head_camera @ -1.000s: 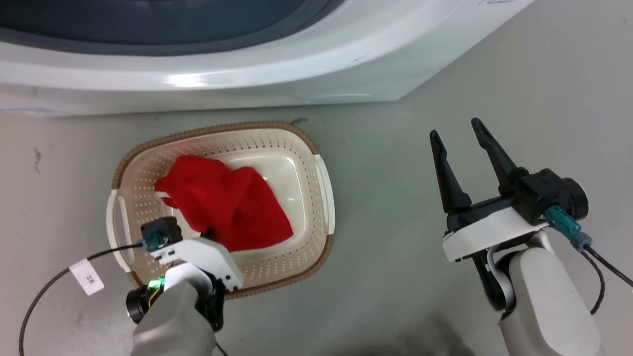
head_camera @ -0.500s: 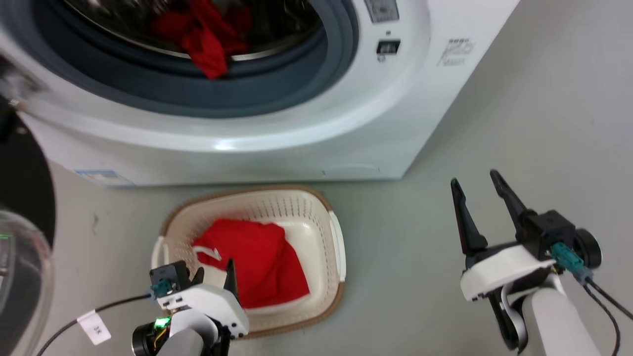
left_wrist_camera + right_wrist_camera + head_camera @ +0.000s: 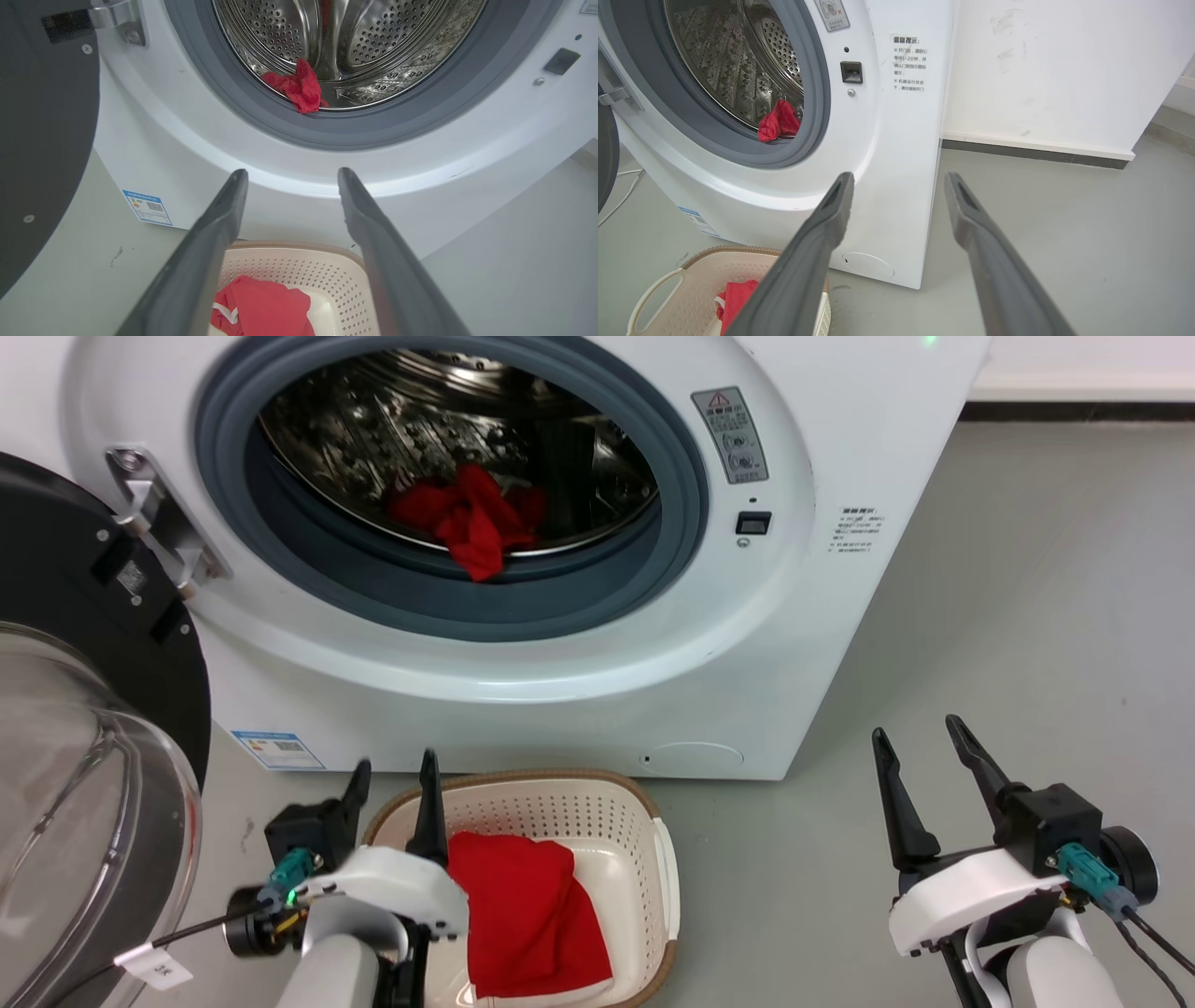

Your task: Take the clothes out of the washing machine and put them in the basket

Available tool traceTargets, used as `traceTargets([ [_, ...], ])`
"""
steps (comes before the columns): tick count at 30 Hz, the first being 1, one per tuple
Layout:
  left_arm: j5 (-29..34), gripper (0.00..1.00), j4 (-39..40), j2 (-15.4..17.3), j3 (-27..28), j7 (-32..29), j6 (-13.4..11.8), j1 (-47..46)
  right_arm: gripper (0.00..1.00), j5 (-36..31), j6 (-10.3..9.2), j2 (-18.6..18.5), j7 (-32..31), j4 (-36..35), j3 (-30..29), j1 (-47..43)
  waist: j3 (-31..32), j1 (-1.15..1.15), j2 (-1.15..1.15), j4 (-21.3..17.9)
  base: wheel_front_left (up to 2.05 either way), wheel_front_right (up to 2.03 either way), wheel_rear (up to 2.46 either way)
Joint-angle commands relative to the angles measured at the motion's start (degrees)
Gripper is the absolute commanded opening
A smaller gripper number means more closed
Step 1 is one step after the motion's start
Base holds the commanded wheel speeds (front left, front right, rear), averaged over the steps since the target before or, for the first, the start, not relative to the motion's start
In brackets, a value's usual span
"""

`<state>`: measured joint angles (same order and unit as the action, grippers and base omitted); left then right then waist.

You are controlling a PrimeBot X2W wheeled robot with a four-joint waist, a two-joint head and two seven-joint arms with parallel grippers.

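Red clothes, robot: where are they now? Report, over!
Left gripper open, empty, by the basket. Right gripper open, empty. One red garment in basket, second garment in washing machine drum. Door open, nothing blocking.

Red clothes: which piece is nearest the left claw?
The red piece in the basket, just beside the left claw; the other red piece lies up in the washing machine drum.

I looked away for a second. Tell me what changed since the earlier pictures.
The head camera tilted up, so the washing machine now shows its porthole. The left gripper lifted off the red garment in the basket and is open, empty. Unchanged: that garment in the basket, the right gripper open, another red garment in the drum.
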<state>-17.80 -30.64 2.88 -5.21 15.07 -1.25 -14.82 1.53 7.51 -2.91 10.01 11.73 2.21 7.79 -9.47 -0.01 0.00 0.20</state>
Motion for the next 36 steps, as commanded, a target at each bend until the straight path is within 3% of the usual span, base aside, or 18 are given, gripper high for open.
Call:
traceTargets([
  [1,0.72,1.0,1.58,-0.01,0.13,0.14,-0.05,0.43,1.0,0.15,-0.04,0.06,-0.27,-0.63,-0.06,-0.84,0.73,0.01,0.0,0.3,0.0,0.0,0.0],
  [7,3.75,1.0,7.01,-0.02,-0.24,0.14,-0.26,-2.67,1.0,0.41,-0.04,0.06,-1.29,-2.68,0.12,-1.8,1.42,0.01,0.0,0.57,0.0,0.0,0.0],
  [12,5.59,1.0,4.93,0.21,0.37,0.14,0.34,-8.34,1.0,0.86,-0.04,0.06,-1.79,-4.42,1.2,-1.32,0.69,0.01,0.0,-0.17,0.0,0.0,0.0],
  [26,9.2,1.0,-17.13,5.57,-0.64,-1.6,2.32,-32.63,1.0,3.3,-0.04,0.06,-0.7,-4.82,3.59,1.92,-6.56,0.01,0.0,-5.66,0.0,0.0,0.0],
  [36,11.55,1.0,-30.41,10.96,-3.2,-11.16,3.99,-50.43,1.0,5.15,-0.04,0.06,1.7,-2.75,6.81,7.25,-15.13,0.01,0.0,-10.29,0.0,0.0,0.0],
])
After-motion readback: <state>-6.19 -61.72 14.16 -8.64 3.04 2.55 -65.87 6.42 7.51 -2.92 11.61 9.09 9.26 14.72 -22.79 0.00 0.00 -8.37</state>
